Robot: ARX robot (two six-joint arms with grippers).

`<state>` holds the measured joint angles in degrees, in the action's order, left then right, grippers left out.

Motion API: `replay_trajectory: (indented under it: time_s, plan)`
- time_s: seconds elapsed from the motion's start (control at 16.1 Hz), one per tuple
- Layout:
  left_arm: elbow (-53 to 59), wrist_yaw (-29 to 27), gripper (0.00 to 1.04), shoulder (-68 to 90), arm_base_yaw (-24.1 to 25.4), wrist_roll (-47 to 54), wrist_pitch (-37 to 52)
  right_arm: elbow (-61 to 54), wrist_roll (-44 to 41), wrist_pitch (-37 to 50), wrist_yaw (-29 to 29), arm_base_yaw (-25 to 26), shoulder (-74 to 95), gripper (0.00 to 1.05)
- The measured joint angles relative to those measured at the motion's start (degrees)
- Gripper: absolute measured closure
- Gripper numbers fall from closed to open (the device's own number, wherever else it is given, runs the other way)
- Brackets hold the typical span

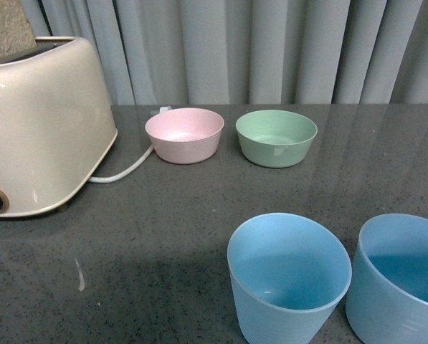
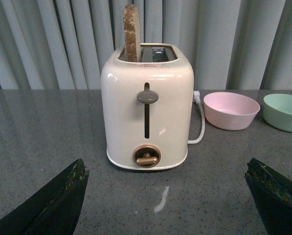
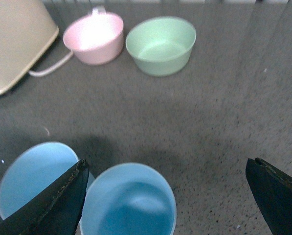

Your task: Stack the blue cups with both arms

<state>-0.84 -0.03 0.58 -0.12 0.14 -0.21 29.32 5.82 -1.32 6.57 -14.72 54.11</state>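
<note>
Blue cup [image 1: 289, 287] upright; second cup [image 1: 400, 287] just beside, at 3 o'clock. Left fingers [image 2: 57, 200], right fingers [image 3: 53, 200] wide open, empty.

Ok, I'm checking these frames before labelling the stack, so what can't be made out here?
Right blue cup: front view, right side and base cut off by frame edges.
Left blue cup: front view, base cut off by bottom edge; right wrist view, blurred, partly behind a finger of the right end effector.
Toaster: front view, left part beyond the frame edge.
Bread slice: front view, mostly cut off by top edge.
</note>
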Motion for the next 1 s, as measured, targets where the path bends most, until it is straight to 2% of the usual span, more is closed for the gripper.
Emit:
replay_trajectory:
  time_s: [0.5, 0.56, 1.0]
  plan:
    - [0.0, 0.0, 0.07, 0.0, 0.0, 0.0, 0.0, 0.3, -2.8, 1.9, -5.4, -1.5, 13.1, 0.07]
    - [0.0, 0.0, 0.07, 0.0, 0.0, 0.0, 0.0, 0.3, -2.7, 1.5, -5.8, -1.8, 13.3, 0.09]
    - [0.0, 0.0, 0.07, 0.0, 0.0, 0.0, 0.0, 0.7, -0.9, -1.9, -5.8, -2.5, 12.9, 0.81]
